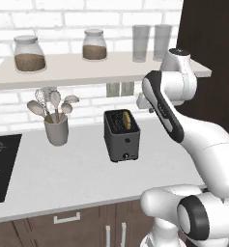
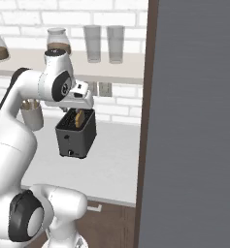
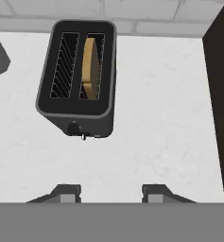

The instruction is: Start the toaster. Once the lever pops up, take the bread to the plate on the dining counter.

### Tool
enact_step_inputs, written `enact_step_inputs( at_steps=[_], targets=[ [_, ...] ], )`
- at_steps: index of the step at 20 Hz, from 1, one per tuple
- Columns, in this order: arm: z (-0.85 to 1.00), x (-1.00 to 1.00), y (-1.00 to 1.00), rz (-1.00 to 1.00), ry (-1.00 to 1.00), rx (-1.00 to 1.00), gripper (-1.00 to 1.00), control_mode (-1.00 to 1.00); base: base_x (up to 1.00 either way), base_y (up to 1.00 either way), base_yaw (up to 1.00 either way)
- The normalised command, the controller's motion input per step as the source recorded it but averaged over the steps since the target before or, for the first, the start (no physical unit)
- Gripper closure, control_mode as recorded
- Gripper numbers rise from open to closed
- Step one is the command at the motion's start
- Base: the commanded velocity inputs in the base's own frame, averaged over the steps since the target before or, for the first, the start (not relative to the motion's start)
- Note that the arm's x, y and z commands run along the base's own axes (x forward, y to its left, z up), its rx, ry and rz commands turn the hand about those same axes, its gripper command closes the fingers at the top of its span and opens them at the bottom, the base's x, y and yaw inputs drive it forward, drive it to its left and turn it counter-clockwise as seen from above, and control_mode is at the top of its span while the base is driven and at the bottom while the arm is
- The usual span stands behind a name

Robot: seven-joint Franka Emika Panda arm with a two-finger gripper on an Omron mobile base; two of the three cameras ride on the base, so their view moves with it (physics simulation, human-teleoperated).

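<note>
While the gripper (image 3: pixel 111 191) hangs above the worktop (image 1: pixel 72 178) with its two fingertips apart and nothing between them, one toaster (image 1: pixel 121 135) stands on this white surface below the shelf (image 1: pixel 63 67). One slice of bread (image 3: pixel 90 68) sits upright in the right one of its two slots; the left slot is empty. Two jars (image 1: pixel 29 54) and two glasses (image 1: pixel 140 43) stand on the shelf. One cup of utensils (image 1: pixel 56 126) stands left of the toaster, apart from it.

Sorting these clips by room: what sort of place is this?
A kitchen, most likely: a toaster with bread in one slot stands on a pale worktop, beside a utensil cup, with storage jars shelved above.
</note>
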Motion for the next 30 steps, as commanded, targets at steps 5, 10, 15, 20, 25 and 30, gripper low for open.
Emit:
enact_step_inputs(
  at_steps=[5,10,15,20,25,30],
  targets=[
    [0.0,-0.01,0.02,0.0,0.0,0.0,-1.0,-1.0,0.0,0.0,0.0],
    [-0.25,0.0,0.21,0.0,0.0,0.0,-1.0,-1.0,0.0,0.0,0.0],
    [-0.41,0.0,0.27,0.0,0.01,0.0,-1.0,-1.0,0.0,0.0,0.0],
    [-0.41,0.0,0.32,-0.01,0.0,0.0,-1.0,-1.0,0.0,0.0,0.0],
    [-0.36,0.01,0.28,-0.03,0.0,0.0,1.0,-1.0,0.0,0.0,0.0],
    [-0.35,0.04,0.09,-0.01,0.01,0.0,1.0,-1.0,0.0,0.0,0.0]
  ],
)
